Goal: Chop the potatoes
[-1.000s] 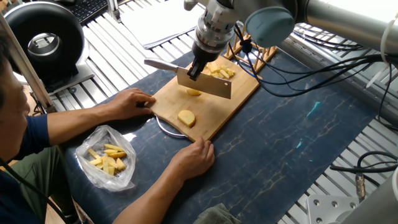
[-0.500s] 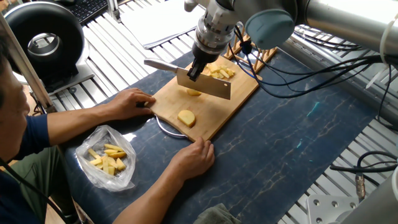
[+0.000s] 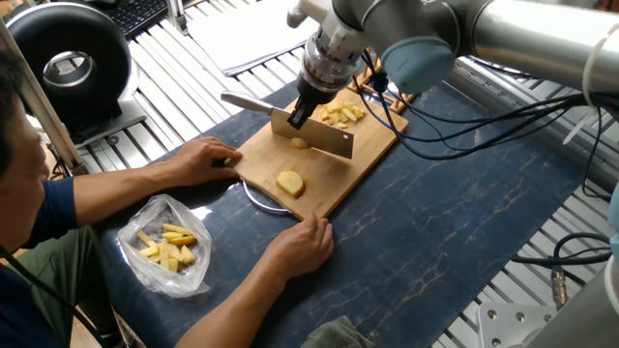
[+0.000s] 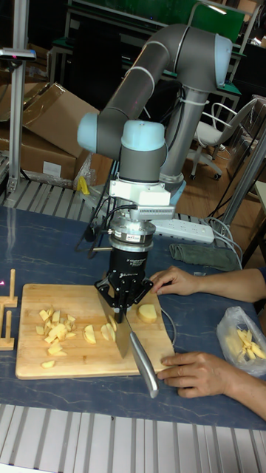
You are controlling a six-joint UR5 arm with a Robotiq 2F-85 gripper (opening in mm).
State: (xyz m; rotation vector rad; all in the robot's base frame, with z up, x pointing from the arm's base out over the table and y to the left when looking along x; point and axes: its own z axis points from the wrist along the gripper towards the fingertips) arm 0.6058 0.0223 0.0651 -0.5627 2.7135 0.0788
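Observation:
My gripper [image 3: 303,108] [image 4: 122,299] is shut on a knife [image 3: 314,138] [image 4: 124,336], whose broad blade hangs edge-down just over the wooden cutting board [image 3: 363,155] [image 4: 29,358]. A small potato piece [image 3: 301,144] lies right under the blade. A bigger rounded potato chunk [image 3: 290,183] [image 4: 148,313] rests nearer the person. Several chopped potato pieces [image 3: 340,114] [image 4: 55,325] are heaped at the board's far end. Whether the blade touches the potato cannot be told.
A person's hands [image 3: 208,159] [image 3: 300,246] hold the board's near edges. A clear plastic bag [image 3: 166,245] [image 4: 240,341] with yellow sticks lies beside them. A wooden rack [image 3: 392,85] and cables stand behind the board. A black round device [image 3: 68,63] sits at the far left.
The gripper and knife have shifted slightly left along the board, toward the small potato piece. The person's hands and the other pieces have stayed put.

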